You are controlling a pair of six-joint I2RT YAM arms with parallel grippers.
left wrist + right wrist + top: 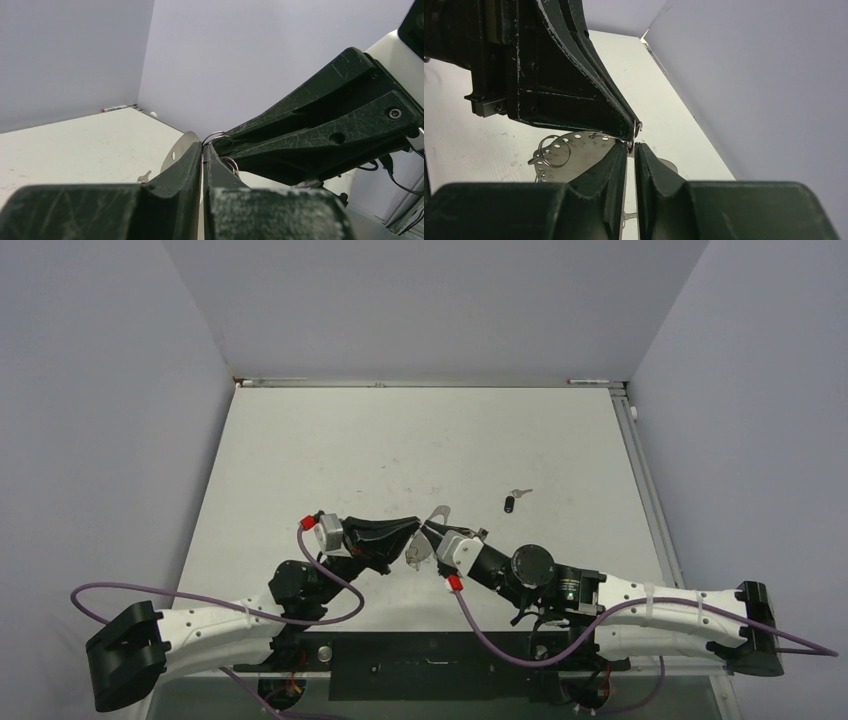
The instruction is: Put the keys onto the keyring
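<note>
Where left gripper (202, 147) pinches, thin wire keyring (214, 134)

The fingers (599, 200) look scuffed, matt, probably plastic; the keyring (540, 150) is shiny metal wire.

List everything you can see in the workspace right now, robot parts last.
Black-headed key with short silver blade: one, lying right of centre.
Plain silver key: one, beside it.
Silver perforated metal plate: one, held aloft, near centre.
Thin silver wire keyring: one, beside the plate's edge.
Small silver split rings: two or so, hanging on the plate.
White table: one, underneath.
Left gripper: black, shut on keyring.
Right gripper: black, slightly open at keyring.
</note>
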